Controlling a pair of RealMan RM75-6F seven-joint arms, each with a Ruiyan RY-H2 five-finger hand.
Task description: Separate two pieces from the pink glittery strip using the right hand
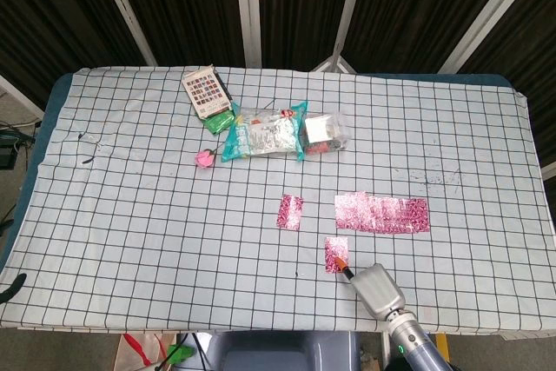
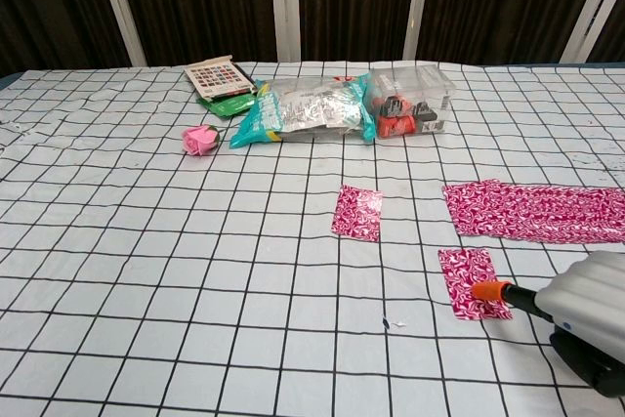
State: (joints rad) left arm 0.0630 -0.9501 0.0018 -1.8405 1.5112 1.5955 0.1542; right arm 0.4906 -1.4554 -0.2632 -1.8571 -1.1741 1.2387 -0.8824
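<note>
The long pink glittery strip (image 1: 382, 213) (image 2: 537, 212) lies flat on the checked cloth at the right. One cut-off pink piece (image 1: 290, 212) (image 2: 357, 212) rests to its left. A second pink piece (image 1: 335, 254) (image 2: 473, 282) lies nearer the front edge, apart from the strip. My right hand (image 1: 375, 282) (image 2: 586, 314) is low at the front right, its other fingers curled in, with an orange fingertip (image 1: 341, 264) (image 2: 485, 292) touching the near edge of that second piece. Of my left hand only a dark fingertip shows, at the left edge of the head view.
At the back middle lie a teal snack bag (image 1: 261, 132) (image 2: 303, 109), a clear box (image 1: 326, 130) (image 2: 410, 100), a patterned card pack (image 1: 205, 90) (image 2: 218, 75) and a pink rose (image 1: 204, 159) (image 2: 199, 139). The table's front edge (image 1: 261, 329) runs close below my right hand.
</note>
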